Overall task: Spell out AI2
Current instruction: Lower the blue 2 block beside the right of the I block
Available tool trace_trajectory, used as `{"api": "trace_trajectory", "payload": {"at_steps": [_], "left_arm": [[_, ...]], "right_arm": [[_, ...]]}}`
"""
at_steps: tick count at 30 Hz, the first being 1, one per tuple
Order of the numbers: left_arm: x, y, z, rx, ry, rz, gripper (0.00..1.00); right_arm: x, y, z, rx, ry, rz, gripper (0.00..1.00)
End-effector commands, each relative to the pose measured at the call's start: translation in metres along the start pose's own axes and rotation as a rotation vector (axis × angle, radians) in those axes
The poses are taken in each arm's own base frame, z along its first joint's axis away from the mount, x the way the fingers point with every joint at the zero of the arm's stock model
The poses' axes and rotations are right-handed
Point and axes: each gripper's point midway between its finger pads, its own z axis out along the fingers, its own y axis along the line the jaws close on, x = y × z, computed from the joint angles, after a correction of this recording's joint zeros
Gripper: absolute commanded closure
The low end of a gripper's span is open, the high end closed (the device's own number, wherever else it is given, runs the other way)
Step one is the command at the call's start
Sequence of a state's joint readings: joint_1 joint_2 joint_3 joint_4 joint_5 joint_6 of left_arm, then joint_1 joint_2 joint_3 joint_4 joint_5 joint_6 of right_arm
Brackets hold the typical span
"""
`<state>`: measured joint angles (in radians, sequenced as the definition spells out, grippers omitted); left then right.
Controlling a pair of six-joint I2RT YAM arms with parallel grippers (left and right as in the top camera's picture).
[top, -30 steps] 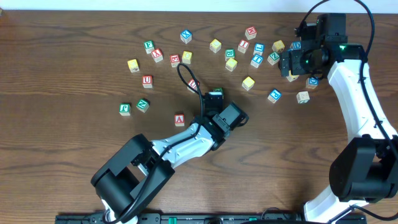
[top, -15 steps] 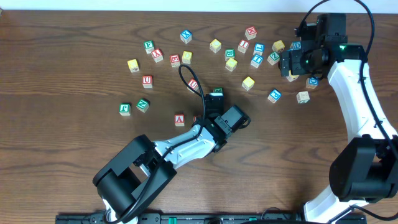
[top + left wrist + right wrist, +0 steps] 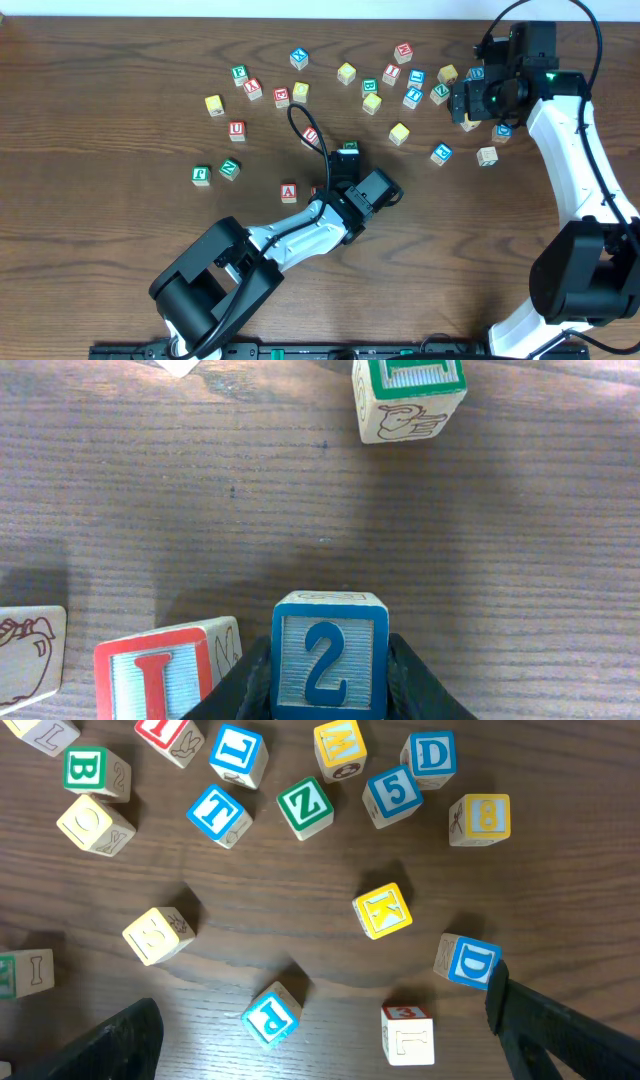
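The left pincer point(image 3: 328, 695) pinched the blue 2 block point(image 3: 328, 655), its fingers point(image 3: 415, 682) pressed against the block's two sides. Whether the block sat on the table point(image 3: 520, 560) or hung just above it could not be told. The red I block point(image 3: 160, 678) stood just beside it, slightly turned, with one finger between the two. A green block point(image 3: 410, 395) lay well apart, farther out ahead of the pincer. In the overhead view the A block point(image 3: 289, 192) lay near the left arm's wrist.

The right pincer point(image 3: 322, 1020) was spread wide and held nothing, above a scatter of blocks. A blue P block point(image 3: 270, 1015) and a red L block point(image 3: 408, 1033) lay between its fingers, with a yellow K block point(image 3: 382, 910) beyond them.
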<state>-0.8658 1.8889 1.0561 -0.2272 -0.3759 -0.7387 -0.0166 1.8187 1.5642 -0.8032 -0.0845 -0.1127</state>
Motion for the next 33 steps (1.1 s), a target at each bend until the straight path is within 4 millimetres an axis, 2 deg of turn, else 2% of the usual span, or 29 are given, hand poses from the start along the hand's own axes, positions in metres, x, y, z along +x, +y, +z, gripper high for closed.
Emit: {"api": "trace_trajectory", "payload": {"at_steps": [1,33], "left_arm": [[0.0078,-0.0040,0.0016,0.007,0.044,-0.008,0.93],[0.0079,-0.0034,-0.0040,-0.010,0.083,-0.032,0.92]], "right_arm": [[-0.0100,-0.0024,-0.0110,0.011,-0.034,0.010,0.01],[-0.0098,-0.0023,-0.0110,0.011,-0.033,0.010,0.01]]}}
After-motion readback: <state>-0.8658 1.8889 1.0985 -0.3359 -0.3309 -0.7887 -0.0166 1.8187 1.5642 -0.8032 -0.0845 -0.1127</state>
